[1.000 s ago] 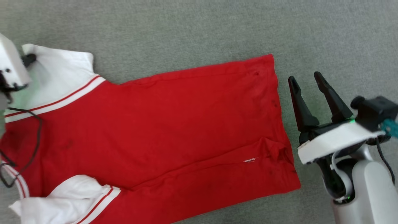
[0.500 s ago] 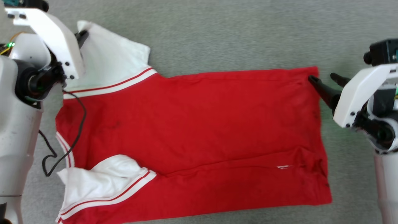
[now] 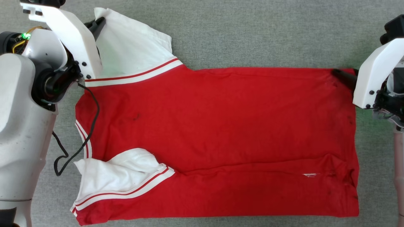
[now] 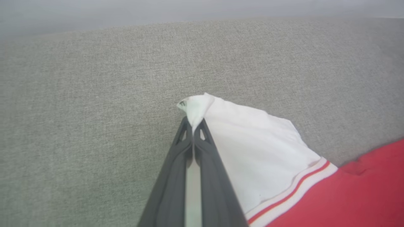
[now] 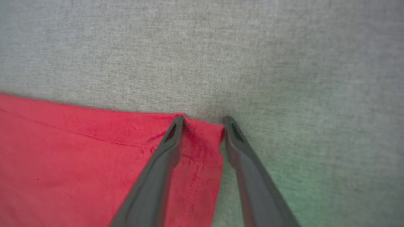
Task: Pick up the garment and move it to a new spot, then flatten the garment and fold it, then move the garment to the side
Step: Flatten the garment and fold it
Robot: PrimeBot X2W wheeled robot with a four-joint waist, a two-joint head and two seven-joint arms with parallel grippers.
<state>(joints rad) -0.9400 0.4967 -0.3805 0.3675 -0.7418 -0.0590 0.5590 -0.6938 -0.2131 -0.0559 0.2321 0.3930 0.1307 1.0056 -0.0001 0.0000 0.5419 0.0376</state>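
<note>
- Red garment (image 3: 221, 132): soft, limp cloth, likely best taken by corners.
- Left gripper (image 4: 192, 126) clenched on white sleeve tip (image 4: 196, 105).
- Right gripper (image 5: 204, 121) closing, straddling hem corner (image 5: 202, 138).

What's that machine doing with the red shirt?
A two-armed robot is handling a red shirt spread on a grey surface. Its left tool is shut on the tip of one white sleeve. Its right tool is open, fingers straddling a hem corner. The other sleeve lies crumpled.
</note>
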